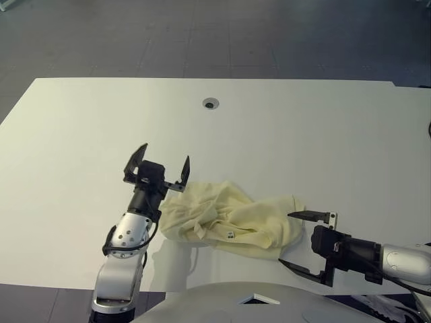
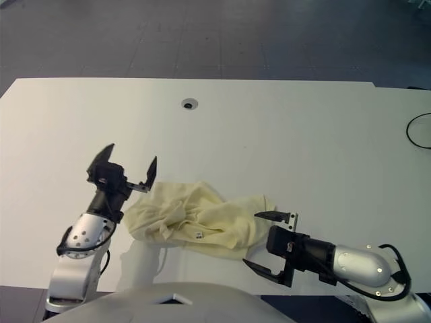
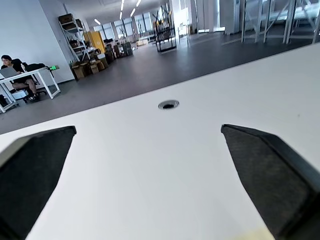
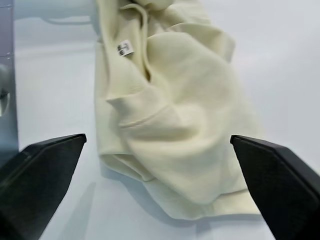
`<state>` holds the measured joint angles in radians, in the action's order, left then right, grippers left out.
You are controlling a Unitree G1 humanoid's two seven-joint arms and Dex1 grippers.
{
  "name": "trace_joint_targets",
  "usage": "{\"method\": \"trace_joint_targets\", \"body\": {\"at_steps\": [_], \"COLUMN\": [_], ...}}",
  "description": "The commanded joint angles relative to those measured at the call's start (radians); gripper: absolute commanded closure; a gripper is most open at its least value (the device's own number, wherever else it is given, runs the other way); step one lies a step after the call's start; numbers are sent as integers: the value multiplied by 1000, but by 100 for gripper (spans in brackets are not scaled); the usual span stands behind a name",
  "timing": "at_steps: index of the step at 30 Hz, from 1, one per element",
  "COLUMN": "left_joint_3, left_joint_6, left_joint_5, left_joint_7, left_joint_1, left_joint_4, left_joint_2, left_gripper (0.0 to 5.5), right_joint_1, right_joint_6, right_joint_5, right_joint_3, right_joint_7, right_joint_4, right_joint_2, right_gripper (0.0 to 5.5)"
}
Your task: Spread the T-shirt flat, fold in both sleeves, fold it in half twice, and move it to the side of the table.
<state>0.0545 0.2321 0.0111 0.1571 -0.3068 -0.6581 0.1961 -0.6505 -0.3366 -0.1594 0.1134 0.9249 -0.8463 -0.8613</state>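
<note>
Pale yellow T-shirt [image 1: 242, 219] crumpled in a loose bundle on the white bench [image 1: 303, 134], close to the near edge, about midway between the two arms. Not yet spread flat, sleeves lost among the folds. Small white label [image 4: 125, 48] face up on the cloth, toward the near side. Left arm [image 1: 128, 235] up from the near-left corner, left jaws released and spread wide, held above the bench just beside the far-left corner of the T-shirt. Inner finger close over the cloth edge; cannot tell whether touching. Ahead of them in the left wrist view, white bench top with a round hole [image 3: 168, 104] toward the far edge. Right arm [image 1: 404, 262] in low from the right, right jaws likewise released and wide, aimed at the right end of the T-shirt, with one finger at the cloth's right edge and the other nearer the front edge of the bench. From the right wrist, bunched cloth lying ahead between the two fingertips. Black cable loop [image 2: 419, 131] at the bench's right side, well apart from the T-shirt.
</note>
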Motion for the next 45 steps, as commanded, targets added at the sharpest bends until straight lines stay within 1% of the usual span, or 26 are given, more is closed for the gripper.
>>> {"method": "trace_joint_targets", "body": {"at_steps": [1, 5, 8, 12, 18, 25, 33, 39, 45], "left_joint_3": [-43, -61, -60, -37, -19, 2, 43, 31, 10], "left_joint_6": [-43, -101, -159, -260, -326, -387, -493, -559, -566], "left_joint_5": [116, 135, 111, 63, 13, -37, -128, -98, 55], "left_joint_7": [41, 75, 109, 148, 166, 191, 223, 337, 510], "left_joint_1": [57, 91, 83, 38, -6, -26, -73, -113, -72], "left_joint_4": [-46, -53, -52, -46, -31, -20, 30, 43, 68], "left_joint_2": [-18, 6, 39, 78, 97, 132, 185, 311, 456], "left_gripper": [10, 10, 10, 10, 10, 10, 10, 10, 10], "right_joint_1": [47, 87, 111, 142, 147, 123, 91, 88, 93], "right_joint_6": [20, 24, 19, 53, 104, 179, 198, 207, 199], "right_joint_5": [48, 83, 86, 142, 192, 227, 243, 258, 260], "right_joint_3": [-61, -108, -108, -121, -106, -85, -75, -90, -86], "right_joint_7": [-35, -73, -92, -120, -144, -130, -108, -89, -88], "right_joint_4": [-5, 0, -3, 26, 31, 31, 23, 46, 59], "right_joint_2": [5, 20, 28, 24, 17, 1, -13, -19, -13], "right_gripper": [13, 13, 13, 13, 13, 116, 243, 324, 420]}}
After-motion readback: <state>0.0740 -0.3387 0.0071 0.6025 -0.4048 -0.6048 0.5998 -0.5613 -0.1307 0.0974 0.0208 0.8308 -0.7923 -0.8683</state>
